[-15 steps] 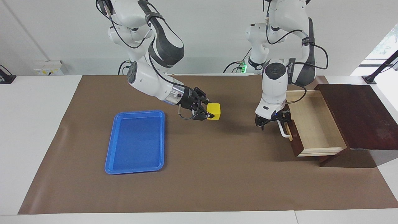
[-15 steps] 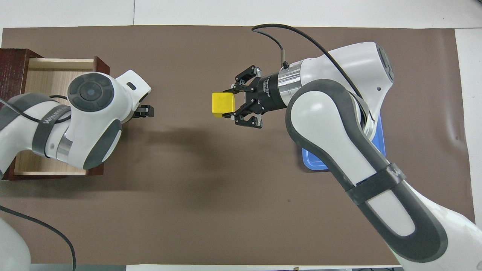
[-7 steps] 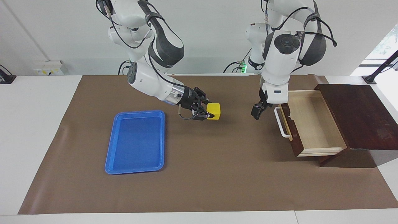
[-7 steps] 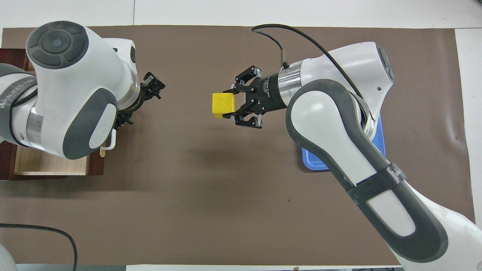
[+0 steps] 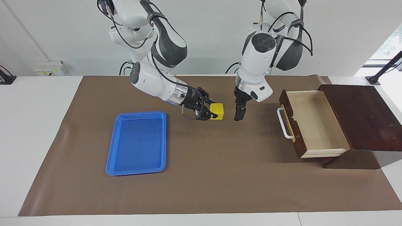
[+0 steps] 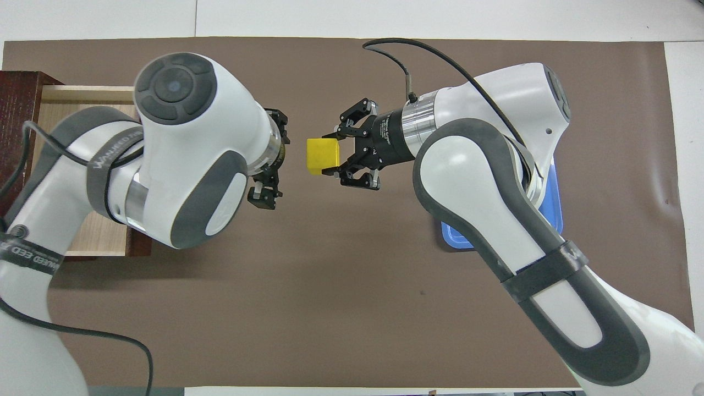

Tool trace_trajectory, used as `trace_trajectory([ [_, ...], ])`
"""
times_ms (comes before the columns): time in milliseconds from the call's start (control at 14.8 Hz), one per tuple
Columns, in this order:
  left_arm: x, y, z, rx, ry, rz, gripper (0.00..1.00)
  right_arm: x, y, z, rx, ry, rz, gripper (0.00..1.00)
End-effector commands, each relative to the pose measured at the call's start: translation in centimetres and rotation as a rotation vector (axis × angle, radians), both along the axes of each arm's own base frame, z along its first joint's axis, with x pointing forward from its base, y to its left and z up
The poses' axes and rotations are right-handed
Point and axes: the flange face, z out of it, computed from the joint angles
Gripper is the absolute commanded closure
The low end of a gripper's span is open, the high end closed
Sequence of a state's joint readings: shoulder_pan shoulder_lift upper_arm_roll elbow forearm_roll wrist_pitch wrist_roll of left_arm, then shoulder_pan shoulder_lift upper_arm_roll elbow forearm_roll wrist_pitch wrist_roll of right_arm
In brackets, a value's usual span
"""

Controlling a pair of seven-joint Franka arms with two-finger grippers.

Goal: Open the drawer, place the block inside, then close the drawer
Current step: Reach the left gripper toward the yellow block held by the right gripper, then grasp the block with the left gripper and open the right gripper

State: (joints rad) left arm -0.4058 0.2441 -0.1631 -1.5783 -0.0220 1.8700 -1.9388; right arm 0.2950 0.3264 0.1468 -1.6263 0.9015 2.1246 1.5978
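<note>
The yellow block [image 5: 217, 111] [image 6: 321, 156] is held over the middle of the brown mat, with my right gripper [image 5: 212, 113] [image 6: 334, 155] shut on it from the side. My left gripper [image 5: 238, 113] [image 6: 270, 159] hangs open beside the block, toward the drawer, a small gap away from it and touching nothing. The dark brown drawer [image 5: 314, 125] [image 6: 71, 110] stands pulled out at the left arm's end of the table. Its pale wood interior is bare and its white handle [image 5: 284, 123] is free. In the overhead view my left arm covers part of the drawer.
A flat blue tray [image 5: 136, 142] [image 6: 553, 203] with nothing in it lies toward the right arm's end of the table; in the overhead view my right arm hides most of it. The slanted dark box [image 5: 361, 116] holds the drawer.
My left gripper has left the drawer handle, risen and swung across to just beside the block. The right gripper has kept its hold and barely moved. The drawer stays pulled out.
</note>
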Motion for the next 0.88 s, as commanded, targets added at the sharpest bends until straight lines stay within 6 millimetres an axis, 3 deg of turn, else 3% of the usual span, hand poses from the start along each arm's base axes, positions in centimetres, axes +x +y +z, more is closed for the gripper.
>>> trace_trajectory([
  [0,1.2,-1.9,0.9,-0.045,-0.009,0.100,0.00,-0.6,0.9,0.3,0.023,-0.006,0.007,1.00],
  [404,0.7,-4.1,1.8,-0.089,-0.054,0.154,0.00,-0.7,1.0,0.3,0.023,-0.003,0.012,1.00],
  [539,0.6,-4.0,1.7,-0.081,-0.051,0.154,0.06,-0.6,1.0,0.3,0.023,-0.003,0.011,1.00],
  [607,0.6,-4.0,1.5,-0.077,-0.048,0.154,0.13,-0.6,0.9,0.3,0.023,-0.002,0.011,1.00],
  [674,0.6,-3.9,1.4,-0.073,-0.047,0.153,0.29,-0.6,0.8,0.2,0.023,-0.001,0.010,1.00],
  [809,0.6,-3.9,1.4,-0.073,-0.046,0.151,0.71,-0.6,0.8,0.3,0.024,-0.001,0.011,1.00],
])
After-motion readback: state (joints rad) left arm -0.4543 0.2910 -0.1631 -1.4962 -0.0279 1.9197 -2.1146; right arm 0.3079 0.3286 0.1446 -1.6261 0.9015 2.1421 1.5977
